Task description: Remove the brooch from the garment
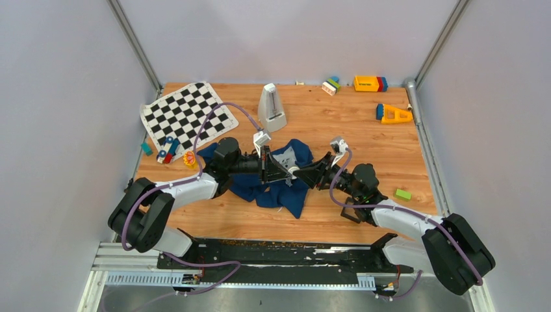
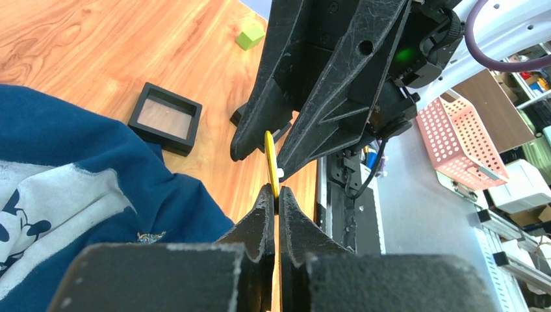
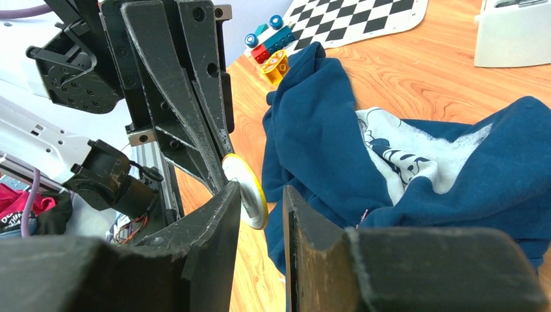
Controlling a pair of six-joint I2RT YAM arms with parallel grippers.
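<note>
The brooch (image 2: 270, 156), a thin round disc with a yellow rim and a white back (image 3: 250, 195), hangs above the table, off the cloth. My left gripper (image 2: 275, 192) is shut on its edge. My right gripper (image 3: 261, 188) straddles the disc from the other side. Its jaws stand apart: one finger lies against the white back and the other is clear of it. Both grippers meet tip to tip over the right part of the garment (image 1: 286, 195). The garment is a crumpled navy T-shirt (image 3: 325, 130) with a grey-white Mickey print (image 3: 403, 149).
A black square frame (image 2: 164, 117) lies on the wood beside the shirt, with a green block (image 1: 403, 194) farther right. A chequered cloth (image 1: 187, 116), toy bricks (image 1: 167, 151) and a yellow-red toy (image 1: 189, 158) lie at the left. A white metronome-like object (image 1: 271, 107) stands behind the shirt.
</note>
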